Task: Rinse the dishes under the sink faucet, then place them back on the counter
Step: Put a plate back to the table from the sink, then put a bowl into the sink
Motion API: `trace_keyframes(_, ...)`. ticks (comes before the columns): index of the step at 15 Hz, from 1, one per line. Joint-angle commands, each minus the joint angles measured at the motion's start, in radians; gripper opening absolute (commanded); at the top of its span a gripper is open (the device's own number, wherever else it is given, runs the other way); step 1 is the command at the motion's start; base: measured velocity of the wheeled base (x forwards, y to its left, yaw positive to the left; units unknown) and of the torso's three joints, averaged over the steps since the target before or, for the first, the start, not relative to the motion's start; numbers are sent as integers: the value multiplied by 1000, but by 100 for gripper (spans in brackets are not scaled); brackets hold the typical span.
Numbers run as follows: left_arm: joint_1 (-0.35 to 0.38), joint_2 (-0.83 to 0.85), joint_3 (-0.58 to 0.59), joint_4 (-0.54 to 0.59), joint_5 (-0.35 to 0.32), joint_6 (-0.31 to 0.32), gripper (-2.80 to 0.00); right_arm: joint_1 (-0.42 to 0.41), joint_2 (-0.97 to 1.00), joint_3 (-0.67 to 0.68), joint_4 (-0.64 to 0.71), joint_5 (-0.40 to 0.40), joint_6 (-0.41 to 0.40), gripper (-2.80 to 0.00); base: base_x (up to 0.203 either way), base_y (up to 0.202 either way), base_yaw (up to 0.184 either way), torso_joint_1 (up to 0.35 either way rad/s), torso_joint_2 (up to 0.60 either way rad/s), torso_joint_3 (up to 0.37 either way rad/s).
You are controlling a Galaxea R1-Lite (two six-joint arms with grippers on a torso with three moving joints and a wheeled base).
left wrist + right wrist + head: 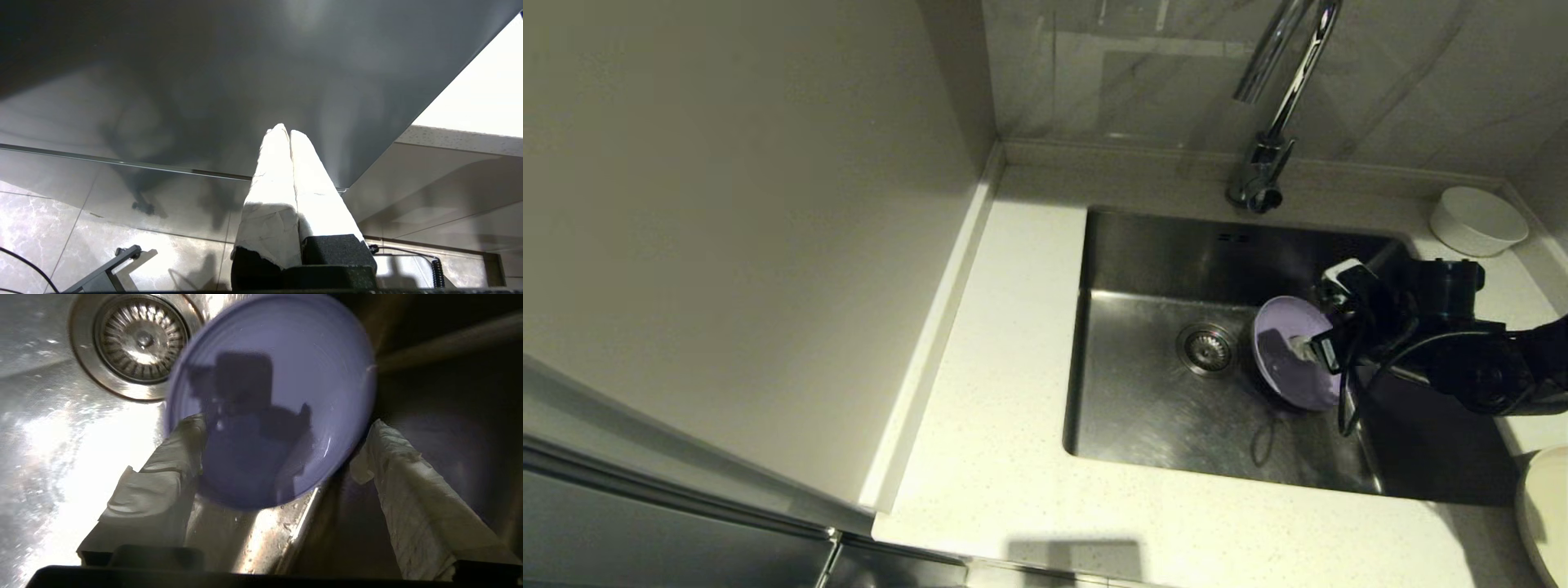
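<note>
Item: lavender plate (1294,353). Round, so no long axis. It stands tilted inside the sink (1143,408), its hollow face turned up and toward the drain side, its lower rim down on the basin floor close to the right wall. The round strainer drain (1207,349) lies just beside it, to the left in the head view.

Item: white bowl (1476,220). Upright on the tabletop (1005,425) at the back right corner, close beside the sink.

Item: cream plate (1543,510). Partly out of the head view, at the right near edge of the tabletop.

Item: faucet (1278,106). Chrome gooseneck rising from behind the sink's back rim, spout curving forward above the basin. No water runs.

Surface and room: off-white speckled tabletop with a raised back edge; pale marbled wall tiles behind; a plain tall panel on the left; brushed steel basin with wet glints on its floor.

Item: right end effector (282,457). Reaching into the sink from the right, fingers spread wide on either side of the lavender plate. One wrapped finger (163,473) lies against the plate's rim; the other (408,498) stands clear of it. No grip is seen.

Item: left end effector (288,163). Parked low beside the cabinet front, above the tiled floor (61,228), fingers pressed together, holding nothing.
</note>
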Motion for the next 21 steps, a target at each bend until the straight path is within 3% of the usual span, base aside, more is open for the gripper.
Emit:
trace_keyframes(1, 0, -3, 0, -1, 0, 1, -280, -2, -88, 67, -31, 2, -3, 0, 0, 0, 0, 0, 0, 0)
trace_keyframes(6, 0, -3, 0, -1, 0, 1, -280, 1, -260, 205, -21, 14, -8, 0, 0, 0, 0, 0, 0, 0)
trace_keyframes(9, 0, -3, 0, -1, 0, -1, -280, -5, -402, 210, 135, 13, -7, 0, 0, 0, 0, 0, 0, 0)
trace_keyframes(15, 0, -3, 0, -1, 0, -1, -280, -60, -714, 227, 617, -4, 33, 0, 0, 0, 0, 0, 0, 0)
trace_keyframes(18, 0, -4, 0, -1, 0, 0, -280, -70, -870, 189, 1017, -32, 201, 0, 0, 0, 0, 0, 0, 0)
trace_keyframes(21, 0, -3, 0, -1, 0, -1, -280, -73, -939, 31, 1314, -108, 344, 0, 0, 0, 0, 0, 0, 0)
